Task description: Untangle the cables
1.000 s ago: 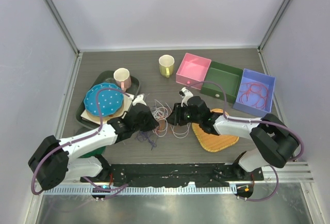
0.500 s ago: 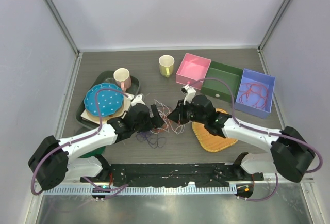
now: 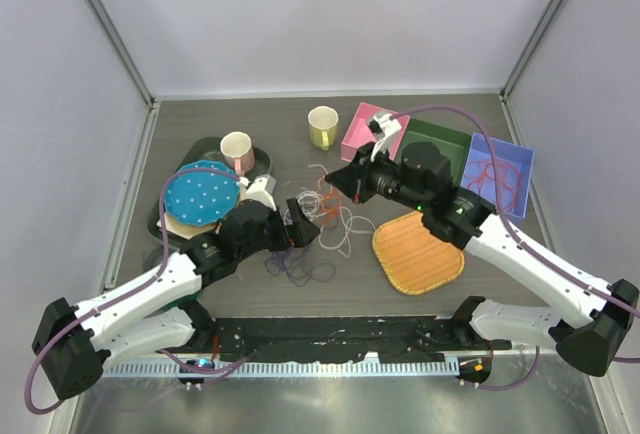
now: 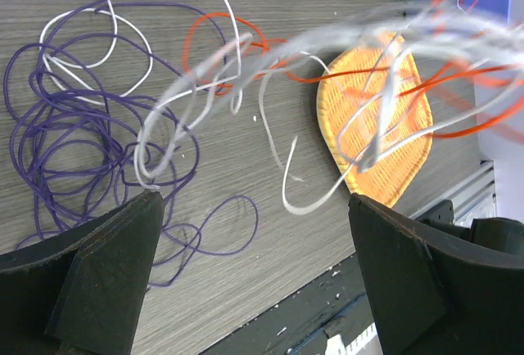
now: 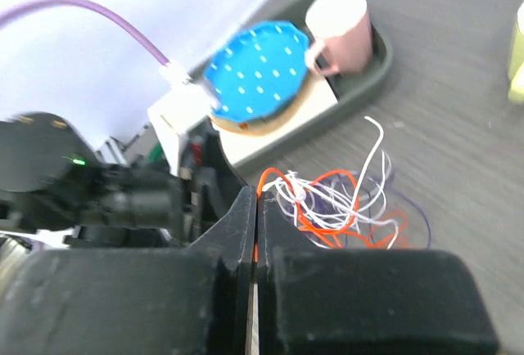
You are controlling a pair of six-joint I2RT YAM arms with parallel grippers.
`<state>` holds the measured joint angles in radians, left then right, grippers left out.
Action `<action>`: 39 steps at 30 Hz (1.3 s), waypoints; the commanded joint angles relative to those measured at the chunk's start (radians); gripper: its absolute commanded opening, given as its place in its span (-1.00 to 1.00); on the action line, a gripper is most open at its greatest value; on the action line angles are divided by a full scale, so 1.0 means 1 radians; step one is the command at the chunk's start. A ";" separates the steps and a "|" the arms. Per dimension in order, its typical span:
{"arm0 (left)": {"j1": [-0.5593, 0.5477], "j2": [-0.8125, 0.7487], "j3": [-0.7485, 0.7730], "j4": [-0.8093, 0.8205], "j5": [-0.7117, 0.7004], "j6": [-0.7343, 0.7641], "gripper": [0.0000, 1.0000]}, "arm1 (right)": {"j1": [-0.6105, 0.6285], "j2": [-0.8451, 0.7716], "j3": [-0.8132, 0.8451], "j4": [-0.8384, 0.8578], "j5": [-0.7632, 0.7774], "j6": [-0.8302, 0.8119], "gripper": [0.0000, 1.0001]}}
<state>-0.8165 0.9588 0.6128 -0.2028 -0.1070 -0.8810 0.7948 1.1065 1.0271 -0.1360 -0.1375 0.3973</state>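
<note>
While your left gripper (image 3: 302, 225) hung low over the bench (image 3: 350, 294) with its fingers (image 4: 106, 277) spread wide and nothing between them, the purple cable (image 3: 296, 266) lay nearest you, a loose heap on the bench just on the near side of those fingers. Beyond it the white cable (image 3: 347, 224) hung partly lifted, its strands slanting up and to the right toward your right gripper (image 3: 338, 182). That gripper's fingers were pressed together on a loop of the orange-red cable (image 4: 187, 44). I judged your left arm the nearer one to the purple heap, though white strands crossed it and could drag along. A woven mat (image 3: 415, 254) lay just to the right. Farther back stood a yellow mug (image 3: 322, 126) and a pink box (image 3: 375, 136).
</note>
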 commanded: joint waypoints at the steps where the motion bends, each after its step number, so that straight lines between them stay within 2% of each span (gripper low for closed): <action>1: 0.004 -0.029 0.005 0.009 0.038 0.053 1.00 | 0.004 -0.004 0.183 -0.028 -0.083 -0.045 -0.99; 4: 0.002 -0.011 0.010 0.005 0.043 0.060 1.00 | 0.004 -0.010 0.223 0.015 -0.184 -0.026 -0.99; 11: 0.002 0.018 0.028 0.003 0.029 0.069 0.99 | 0.006 0.004 0.228 -0.043 -0.250 -0.020 -0.99; 13: 0.004 0.015 0.039 -0.001 0.023 0.111 0.99 | 0.004 0.003 0.231 -0.057 -0.267 -0.021 -0.99; 14: 0.002 0.011 0.041 0.003 0.038 0.141 1.00 | 0.004 0.001 0.229 -0.079 -0.260 -0.031 -0.99; 15: 0.002 -0.008 0.039 0.014 0.065 0.252 0.99 | 0.004 0.001 0.231 -0.094 -0.248 -0.040 -0.99; 17: 0.004 -0.032 0.030 0.037 0.194 0.370 1.00 | 0.004 0.000 0.235 -0.147 -0.203 -0.070 -0.99; 19: 0.002 -0.084 0.022 0.040 0.219 0.518 0.99 | 0.004 0.001 0.235 -0.163 -0.195 -0.103 -0.99; 22: 0.002 -0.147 -0.007 0.082 0.152 0.618 0.99 | 0.006 0.018 0.264 -0.200 -0.235 -0.136 -0.98; 25: 0.002 -0.189 -0.031 0.152 0.214 0.695 1.00 | 0.006 0.030 0.269 -0.221 -0.273 -0.163 -0.99; 26: 0.002 -0.195 -0.041 0.199 0.310 0.741 1.00 | 0.004 0.032 0.271 -0.223 -0.278 -0.167 -0.99; 28: 0.002 -0.190 -0.041 0.252 0.366 0.772 1.00 | 0.004 0.041 0.280 -0.231 -0.297 -0.176 -0.99; 32: 0.002 -0.122 0.008 0.211 0.328 0.849 0.99 | 0.004 0.036 0.280 -0.235 -0.355 -0.186 -0.99; 33: 0.004 -0.108 0.028 0.206 0.255 0.856 0.87 | 0.004 0.035 0.277 -0.232 -0.370 -0.189 -0.99; 35: 0.005 -0.082 0.056 0.162 0.196 0.850 0.72 | 0.003 0.024 0.272 -0.232 -0.376 -0.193 -0.99; 38: 0.010 -0.091 0.064 0.172 0.208 0.867 0.69 | 0.004 0.015 0.271 -0.237 -0.379 -0.193 -0.98; 39: 0.010 -0.095 0.062 0.175 0.214 0.872 0.58 | 0.004 0.012 0.268 -0.237 -0.381 -0.192 -0.99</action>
<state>-0.8143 0.8856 0.6239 -0.0544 0.1333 -0.0650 0.7948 1.1519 1.2556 -0.3912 -0.4786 0.2222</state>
